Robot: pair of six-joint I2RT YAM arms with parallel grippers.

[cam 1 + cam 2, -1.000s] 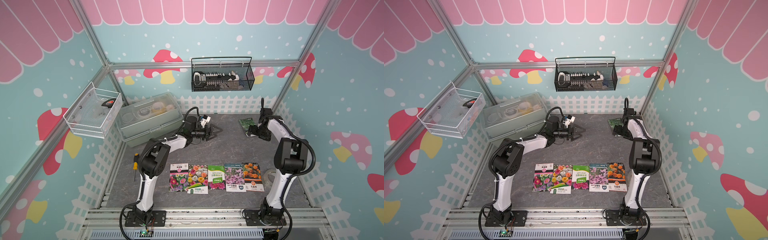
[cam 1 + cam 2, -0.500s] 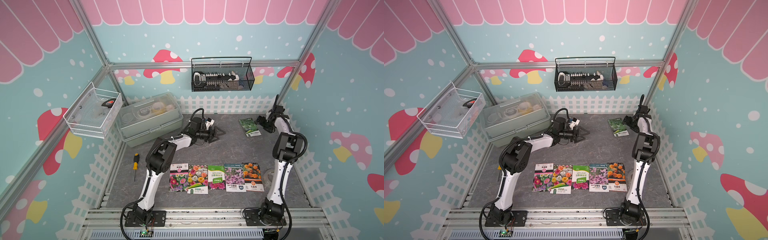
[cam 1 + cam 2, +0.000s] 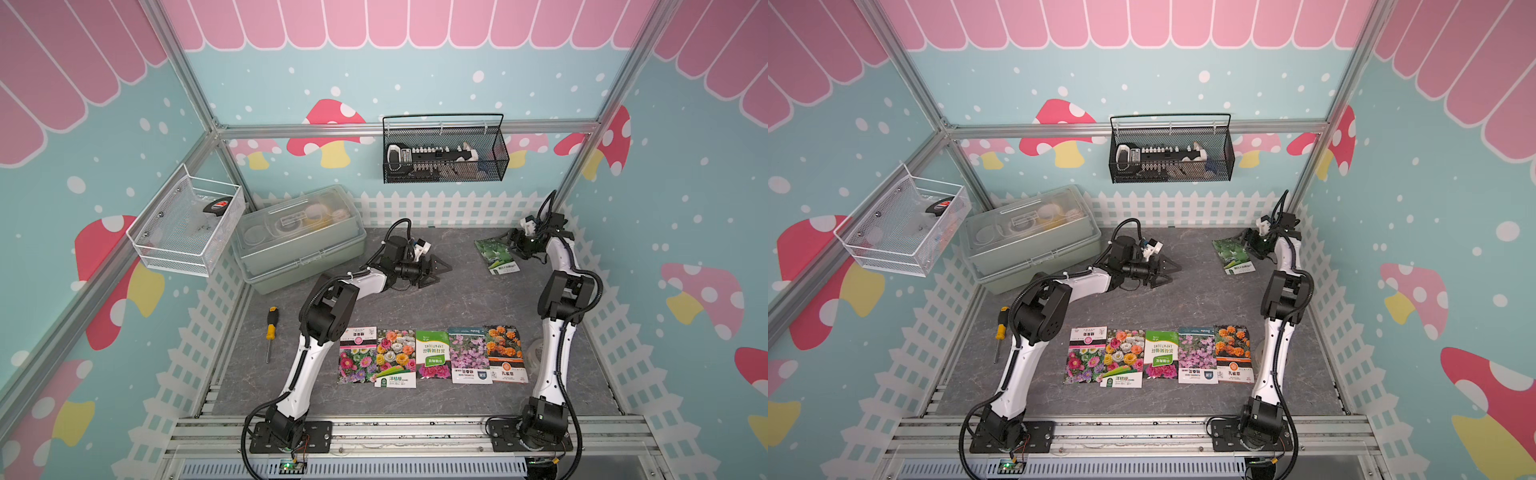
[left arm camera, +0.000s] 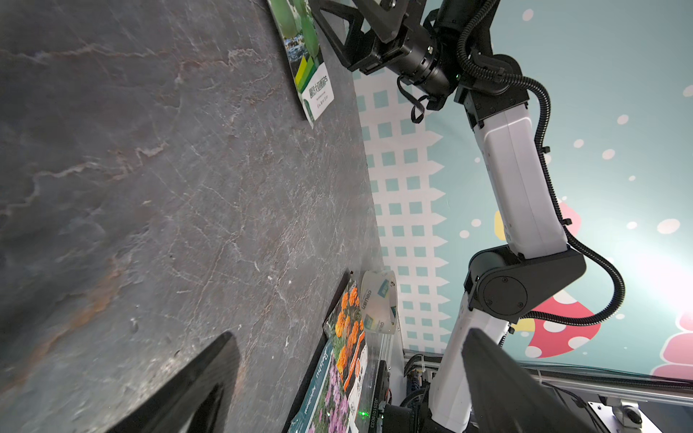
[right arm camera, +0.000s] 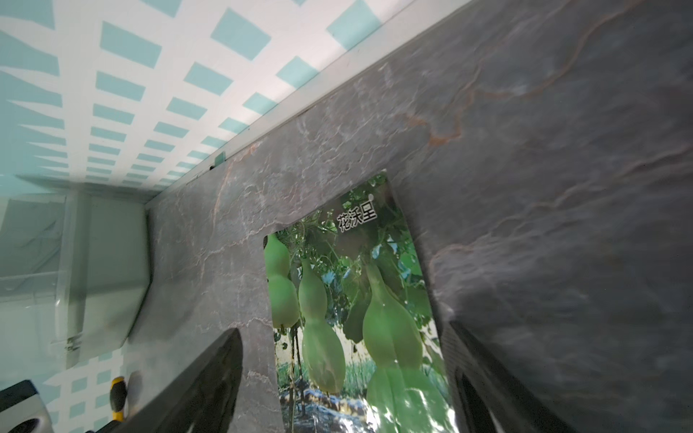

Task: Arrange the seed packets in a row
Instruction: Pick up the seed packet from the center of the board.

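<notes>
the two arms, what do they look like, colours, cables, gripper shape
Both look alike. The left arm and right arm have glossy white link shells joined by chunky, rounded black joints. A black ribbed cable hose loops along each arm. The left gripper and right gripper are matte black, with open-frame triangular fingers.
</notes>
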